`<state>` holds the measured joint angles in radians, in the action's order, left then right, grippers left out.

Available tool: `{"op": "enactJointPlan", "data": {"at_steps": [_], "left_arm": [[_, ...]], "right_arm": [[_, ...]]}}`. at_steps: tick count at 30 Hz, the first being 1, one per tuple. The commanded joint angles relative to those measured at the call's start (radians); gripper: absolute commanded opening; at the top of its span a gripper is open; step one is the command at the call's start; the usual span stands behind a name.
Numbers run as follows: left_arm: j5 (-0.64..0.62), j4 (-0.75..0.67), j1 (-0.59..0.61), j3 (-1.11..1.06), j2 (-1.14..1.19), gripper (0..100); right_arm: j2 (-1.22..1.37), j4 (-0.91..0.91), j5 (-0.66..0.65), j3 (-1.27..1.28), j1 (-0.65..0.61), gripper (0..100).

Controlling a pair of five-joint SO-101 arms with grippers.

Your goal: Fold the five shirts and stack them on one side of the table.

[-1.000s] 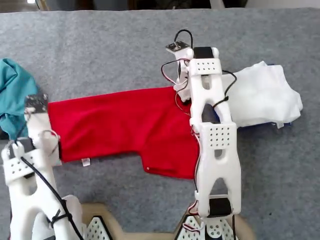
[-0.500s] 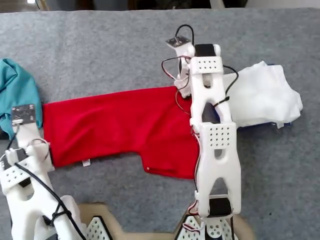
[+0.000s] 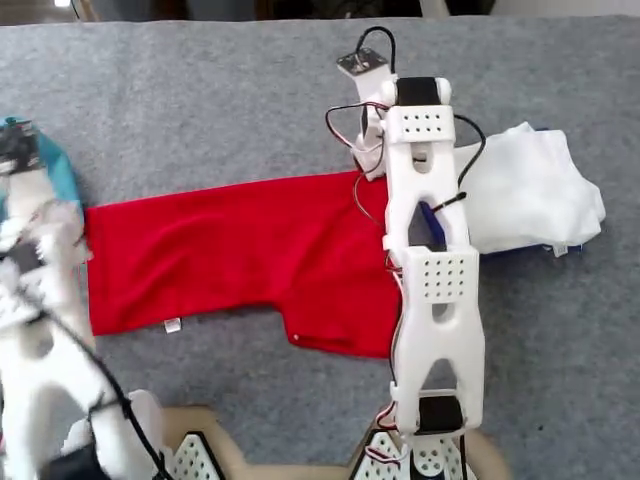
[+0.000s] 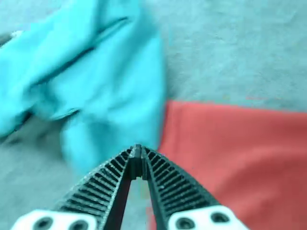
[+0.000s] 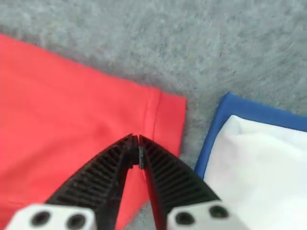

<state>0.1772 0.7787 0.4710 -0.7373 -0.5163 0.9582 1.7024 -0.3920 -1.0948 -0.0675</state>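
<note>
Grey felt covers the table point(image 3: 200, 110), with a red shirt point(image 3: 230, 250) flat across the middle, a folded white shirt point(image 3: 525, 195) on a blue shirt point(image 5: 225, 115) by its right end, and a crumpled teal shirt point(image 4: 96, 72) at its left. Both pincers are clenched empty: the right gripper point(image 5: 138, 151) over the red shirt's corner, the left gripper point(image 4: 137, 163) over the teal-red border.

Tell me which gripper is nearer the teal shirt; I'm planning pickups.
Left. The left gripper hangs at the teal shirt; the right gripper is over the far end of the red shirt.

White perforated plastic arms point(image 3: 432, 272); black, red cables point(image 3: 478, 152); ribbed black left gripper point(image 4: 138, 154), right gripper point(image 5: 138, 145).
</note>
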Motion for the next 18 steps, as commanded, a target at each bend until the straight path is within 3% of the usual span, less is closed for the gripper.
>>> {"op": "enactJointPlan", "data": {"at_steps": [1, 8, 14, 18], "left_arm": [[-0.029, -0.124, -0.079, 0.077, 0.219, 3], [-0.031, -0.258, -0.076, 0.216, 0.657, 3], [-0.095, -0.235, -0.028, 0.280, 0.683, 3], [-0.098, -0.235, -0.036, 0.283, 0.675, 3]], "right_arm": [[0.010, -0.020, 0.043, -0.010, 0.015, 1.4], [0.093, -0.034, 0.049, -0.010, 0.017, 1.4], [0.157, -0.057, 0.051, -0.030, 0.086, 1.4], [0.148, 0.029, 0.051, -0.143, 0.049, 1.4]]}}
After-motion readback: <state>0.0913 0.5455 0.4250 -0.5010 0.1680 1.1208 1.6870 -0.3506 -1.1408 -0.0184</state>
